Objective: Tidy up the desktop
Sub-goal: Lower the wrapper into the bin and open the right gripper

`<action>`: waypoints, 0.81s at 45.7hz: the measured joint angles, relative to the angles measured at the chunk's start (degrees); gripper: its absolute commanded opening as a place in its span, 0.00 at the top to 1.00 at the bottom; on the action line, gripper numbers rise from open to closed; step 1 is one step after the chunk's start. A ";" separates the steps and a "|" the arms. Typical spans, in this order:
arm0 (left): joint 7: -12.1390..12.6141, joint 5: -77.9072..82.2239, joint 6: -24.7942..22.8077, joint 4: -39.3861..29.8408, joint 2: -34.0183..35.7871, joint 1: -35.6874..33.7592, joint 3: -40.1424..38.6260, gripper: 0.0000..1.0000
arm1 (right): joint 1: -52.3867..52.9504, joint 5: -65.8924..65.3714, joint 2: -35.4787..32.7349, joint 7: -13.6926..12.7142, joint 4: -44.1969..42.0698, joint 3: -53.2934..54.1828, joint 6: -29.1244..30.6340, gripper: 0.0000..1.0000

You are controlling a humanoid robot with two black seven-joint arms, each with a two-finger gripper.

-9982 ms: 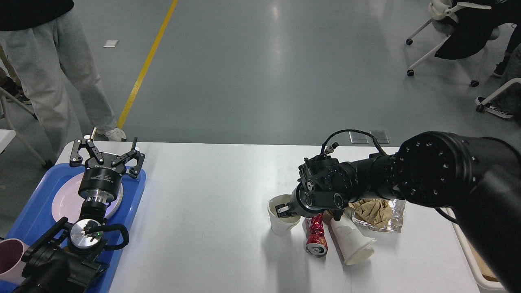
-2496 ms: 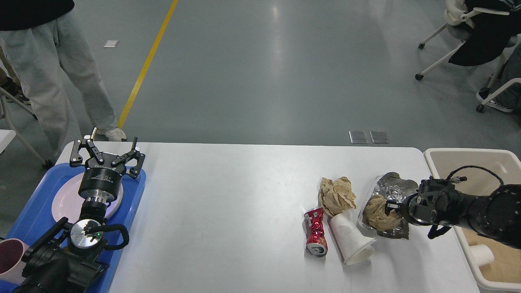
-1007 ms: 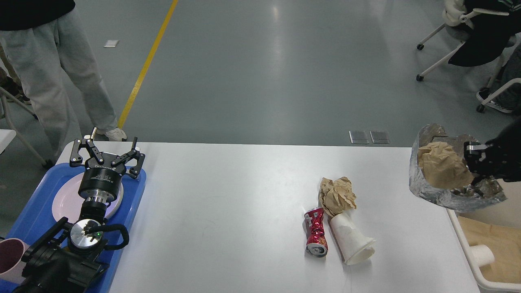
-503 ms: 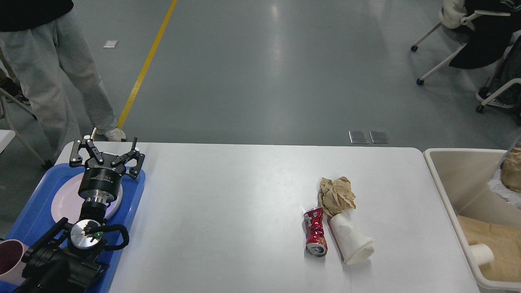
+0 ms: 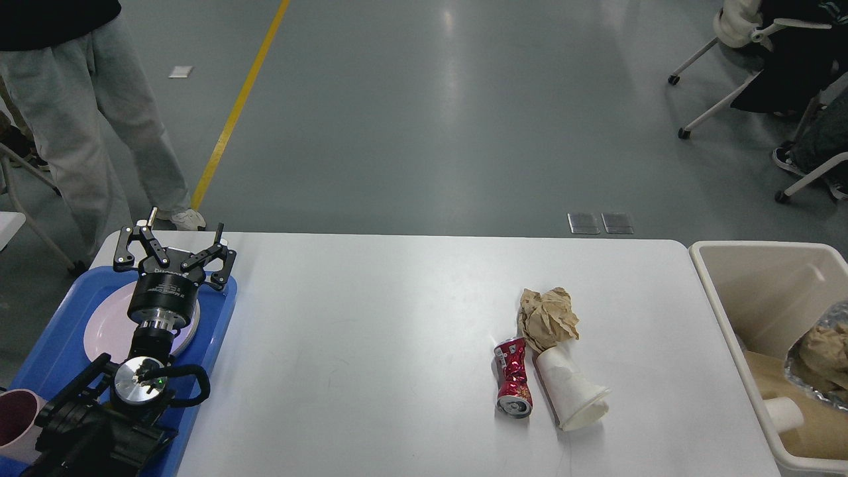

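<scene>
The white tabletop [image 5: 371, 318] fills most of the head view, running from the blue tray [image 5: 222, 311] at the left to the beige bin [image 5: 719, 291] at the right. Right of its middle, toward the near edge, three pieces of litter lie close together: a crushed red can [image 5: 514, 377], a white paper cup [image 5: 571, 392] on its side with its mouth toward the near right, and a crumpled brown paper ball [image 5: 547, 318] touching the cup's far end. The can lies just left of the cup.

The left end effector [image 5: 173, 248] hangs over the far part of the tray, above a pale pink plate [image 5: 106, 324], its two fingers spread apart and nothing between them. A pink cup [image 5: 16, 417] shows at the near left edge of the view, partly cut off. The right arm and its end effector are out of the view.

Over the bin the right end effector holds a foil wrapper [image 5: 818, 361] with brown paper (only part of it shows at the right edge); in the bin sit a small white cup [image 5: 784, 414] and a brown sheet [image 5: 768, 374] beneath it.

On the grey floor beyond, a person in light grey trousers [image 5: 79, 112] stands at the far left beside a yellow line [image 5: 240, 99], and office chairs [image 5: 742, 79] stand at the far right.
</scene>
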 measured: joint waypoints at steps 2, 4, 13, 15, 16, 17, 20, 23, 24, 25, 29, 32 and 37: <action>0.00 0.00 0.00 0.00 -0.01 0.00 0.00 0.04 | -3.29 0.00 2.70 -1.02 -3.55 1.34 -1.35 1.00; 0.00 0.00 -0.02 0.00 -0.01 0.00 0.00 0.04 | -5.36 0.01 4.63 -1.92 -5.50 2.12 -3.06 1.00; 0.00 0.00 -0.02 0.00 -0.01 0.00 0.00 0.04 | -8.22 0.33 8.37 -4.18 -7.43 3.83 -9.87 1.00; 0.00 0.01 -0.02 0.00 -0.02 0.00 0.00 0.04 | -8.34 0.34 8.53 -4.37 -7.44 3.97 -10.18 1.00; 0.00 0.00 -0.02 0.00 -0.02 0.00 0.00 0.04 | -8.42 0.35 8.58 -4.48 -7.45 4.02 -10.31 1.00; 0.00 0.00 -0.02 0.00 -0.02 0.00 0.00 0.04 | -8.47 0.35 8.61 -4.55 -7.45 4.05 -10.40 1.00; 0.00 0.00 -0.02 0.00 -0.02 0.00 0.00 0.04 | -8.54 0.35 8.77 -4.76 -7.45 4.09 -10.62 1.00; 0.00 0.01 -0.02 0.00 -0.02 0.00 0.00 0.04 | -8.61 0.35 9.02 -4.83 -7.45 4.10 -10.70 1.00; 0.00 0.00 -0.02 0.00 -0.02 0.00 0.00 0.04 | -8.63 0.35 9.08 -4.84 -7.44 4.10 -10.71 1.00; 0.00 0.01 -0.02 0.00 -0.03 0.00 0.00 0.04 | -8.65 0.35 9.12 -4.85 -7.42 4.10 -10.71 0.93; 0.00 0.00 -0.02 0.00 -0.03 0.00 0.00 0.04 | -9.00 0.35 9.07 -4.85 -7.31 4.03 -10.89 0.36; 0.00 0.00 -0.01 0.00 -0.03 0.00 0.00 0.04 | -9.56 0.27 8.81 -4.79 -7.28 3.87 -11.73 0.01; 0.00 0.00 -0.01 0.00 -0.03 0.00 0.00 0.04 | -9.95 0.18 8.62 -4.59 -7.25 3.77 -13.82 0.00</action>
